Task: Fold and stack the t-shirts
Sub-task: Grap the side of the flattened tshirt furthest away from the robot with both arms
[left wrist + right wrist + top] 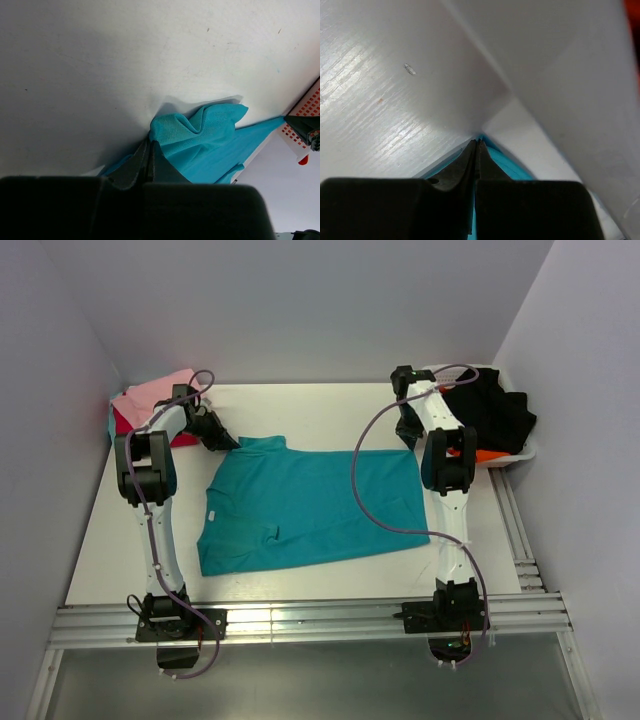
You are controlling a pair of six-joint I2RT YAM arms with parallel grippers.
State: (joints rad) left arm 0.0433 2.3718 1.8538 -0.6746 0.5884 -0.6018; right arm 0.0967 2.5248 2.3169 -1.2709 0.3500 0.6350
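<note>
A teal t-shirt [300,505] lies spread flat on the white table. My left gripper [226,443] is shut on its far left corner; in the left wrist view the cloth [200,135] bunches at the closed gripper [150,145]. My right gripper [407,436] is shut on the shirt's far right corner; the right wrist view shows teal cloth [506,162] pinched at the gripper [477,142]. A pink shirt [150,395] lies on a red one [125,426] at the far left. A black shirt [490,410] and an orange one [490,456] lie in the basket.
A white lattice basket [527,445] stands at the far right, close behind my right arm. Grey walls enclose the table on three sides. An aluminium rail [310,620] runs along the near edge by the arm bases.
</note>
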